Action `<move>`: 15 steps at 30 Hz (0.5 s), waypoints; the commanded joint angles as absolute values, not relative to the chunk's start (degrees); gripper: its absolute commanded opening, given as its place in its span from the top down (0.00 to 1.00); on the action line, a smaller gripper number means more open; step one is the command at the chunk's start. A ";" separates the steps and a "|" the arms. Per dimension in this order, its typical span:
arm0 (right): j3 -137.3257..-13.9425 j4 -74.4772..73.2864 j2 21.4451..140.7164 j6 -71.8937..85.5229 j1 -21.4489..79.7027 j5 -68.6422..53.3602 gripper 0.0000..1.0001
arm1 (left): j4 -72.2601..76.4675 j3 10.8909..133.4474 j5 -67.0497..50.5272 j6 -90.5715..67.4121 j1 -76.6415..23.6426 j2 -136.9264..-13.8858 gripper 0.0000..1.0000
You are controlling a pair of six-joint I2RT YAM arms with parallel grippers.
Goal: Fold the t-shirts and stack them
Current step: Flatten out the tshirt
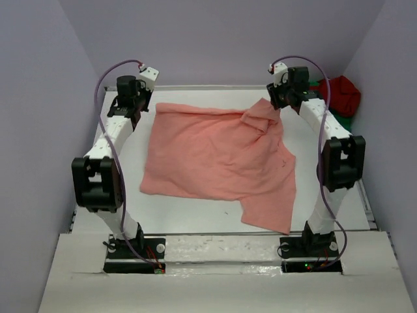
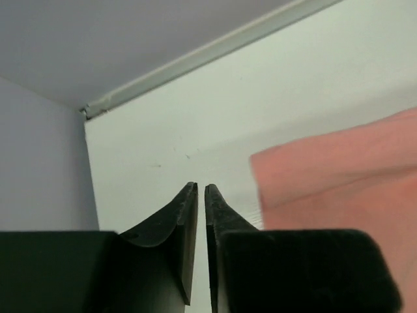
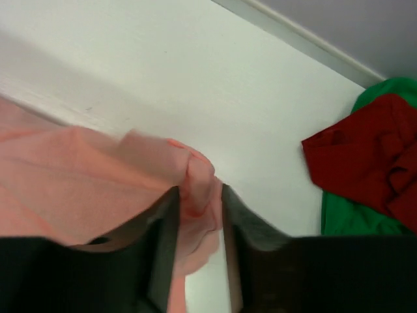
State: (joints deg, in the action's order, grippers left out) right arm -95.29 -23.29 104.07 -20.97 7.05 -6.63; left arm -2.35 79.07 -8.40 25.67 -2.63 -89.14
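left gripper [image 2: 201, 195]: slightly parted, nothing held | right gripper [image 3: 199, 195]: salmon-pink t-shirt [image 1: 215, 156] fold seen between jaws, grip undeterminable

The salmon-pink t-shirt [image 1: 215, 163] is soft, matt cloth, rumpled at one corner. The dark red t-shirt [image 3: 365, 150] and green t-shirt [image 3: 352, 218] look equally matt. The white surface [image 1: 195, 218] is smooth; the jaws are dull black plastic.

We see even, soft overhead light — only faint shadows under the arms on the white table [image 1: 215, 218]. Both wrist views blur the pink shirt [image 3: 78, 182] — near fingers [image 2: 186, 235] look soft too.
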 commanded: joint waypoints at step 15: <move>-92.47 -26.34 91.61 -21.71 5.80 -5.28 0.00 | 8.37 75.42 9.51 33.40 -14.50 -85.89 0.01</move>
State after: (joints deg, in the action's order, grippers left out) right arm -94.98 -24.43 101.41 -21.41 6.00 -6.35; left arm 7.79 77.56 10.74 31.97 -15.70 -95.44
